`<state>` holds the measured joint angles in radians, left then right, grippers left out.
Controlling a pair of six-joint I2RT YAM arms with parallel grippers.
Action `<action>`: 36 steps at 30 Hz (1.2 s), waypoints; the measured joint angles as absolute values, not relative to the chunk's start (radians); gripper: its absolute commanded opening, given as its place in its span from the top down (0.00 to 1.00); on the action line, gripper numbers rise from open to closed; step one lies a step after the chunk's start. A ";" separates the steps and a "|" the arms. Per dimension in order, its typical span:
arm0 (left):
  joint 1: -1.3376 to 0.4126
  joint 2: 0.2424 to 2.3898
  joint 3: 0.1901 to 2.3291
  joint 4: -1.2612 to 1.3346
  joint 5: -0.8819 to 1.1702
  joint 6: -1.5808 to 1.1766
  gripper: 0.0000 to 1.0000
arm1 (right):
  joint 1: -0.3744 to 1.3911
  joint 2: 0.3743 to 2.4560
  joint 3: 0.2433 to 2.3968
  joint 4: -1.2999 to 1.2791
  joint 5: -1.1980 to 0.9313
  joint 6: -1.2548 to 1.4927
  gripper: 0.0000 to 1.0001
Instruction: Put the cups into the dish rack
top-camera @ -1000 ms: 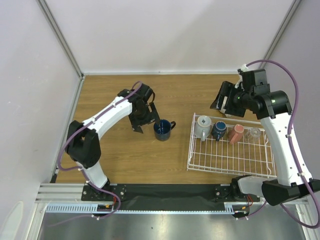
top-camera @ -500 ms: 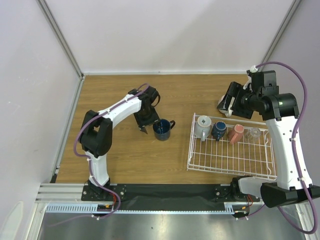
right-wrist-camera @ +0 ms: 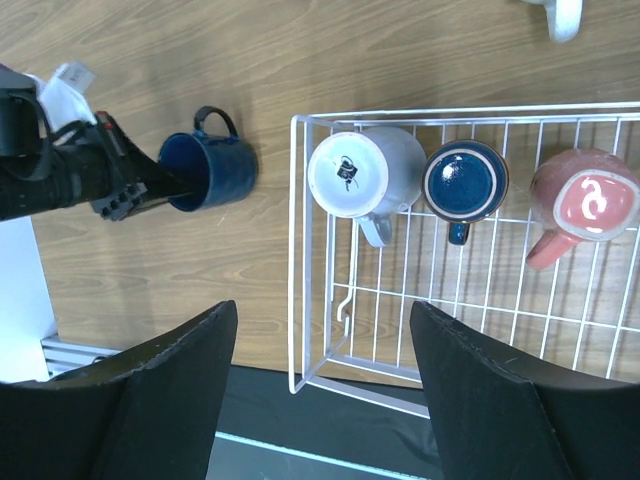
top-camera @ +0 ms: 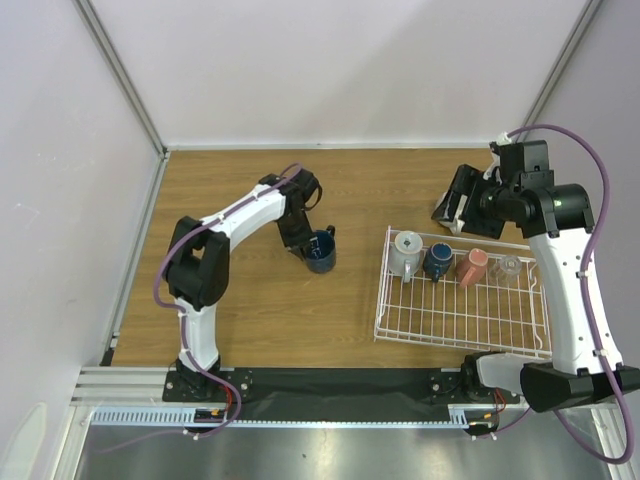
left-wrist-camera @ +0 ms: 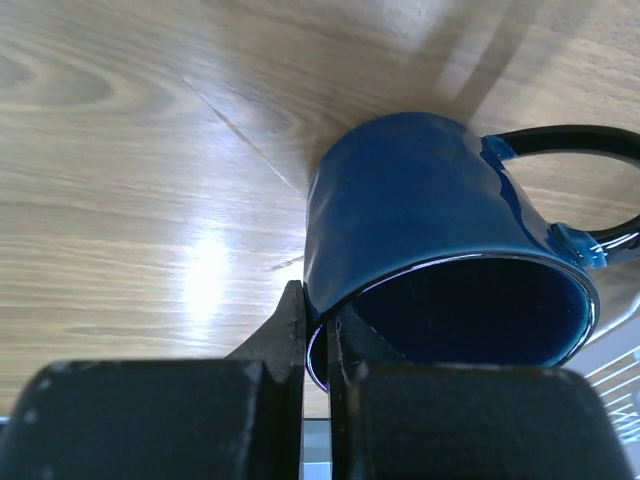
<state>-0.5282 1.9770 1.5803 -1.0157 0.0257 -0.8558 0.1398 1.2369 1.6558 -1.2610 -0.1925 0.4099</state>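
A dark blue mug (top-camera: 320,250) (left-wrist-camera: 420,230) (right-wrist-camera: 215,170) rests on the wooden table left of the dish rack (top-camera: 460,320) (right-wrist-camera: 320,300), its handle toward the far side. My left gripper (top-camera: 303,245) (left-wrist-camera: 315,330) (right-wrist-camera: 165,185) is shut on its rim, one finger inside and one outside. Along the rack's far row sit a pale grey mug (top-camera: 406,252) (right-wrist-camera: 360,172), a dark blue cup (top-camera: 438,260) (right-wrist-camera: 465,180), a reddish-pink cup (top-camera: 473,266) (right-wrist-camera: 585,205) and a clear glass (top-camera: 510,267). My right gripper (top-camera: 450,205) (right-wrist-camera: 325,370) hangs open and empty above the rack's far left corner.
The near rows of the rack hold no cups. Pale enclosure walls (top-camera: 100,150) close in the left, back and right of the table. A black strip (top-camera: 330,385) and the arm bases run along the near edge.
The left gripper came in from the mug's left and closed on its rim; the mug turned, its handle swinging from the right to the far side. The right arm barely moved.
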 measured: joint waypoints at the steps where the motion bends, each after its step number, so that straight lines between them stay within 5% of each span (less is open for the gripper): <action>1: -0.525 1.977 1.587 -1.023 0.020 -0.845 1.00 | 0.140 1.243 1.658 -1.262 -0.194 0.410 0.14; 11: -0.494 1.798 1.741 -0.883 -0.012 -0.648 1.00 | 0.095 1.422 1.880 -1.321 -0.290 0.410 0.09; 20: -0.505 1.510 1.710 -0.461 0.177 -0.437 1.00 | 0.029 1.554 1.983 -1.254 -0.782 0.494 0.08; 28: -0.508 1.498 1.697 -0.296 0.386 -0.258 1.00 | 0.124 1.568 1.845 -0.890 -1.101 0.862 0.10; 36: -0.515 1.494 1.697 -0.316 0.484 -0.004 1.00 | 0.123 1.428 1.594 -0.342 -1.155 1.434 0.14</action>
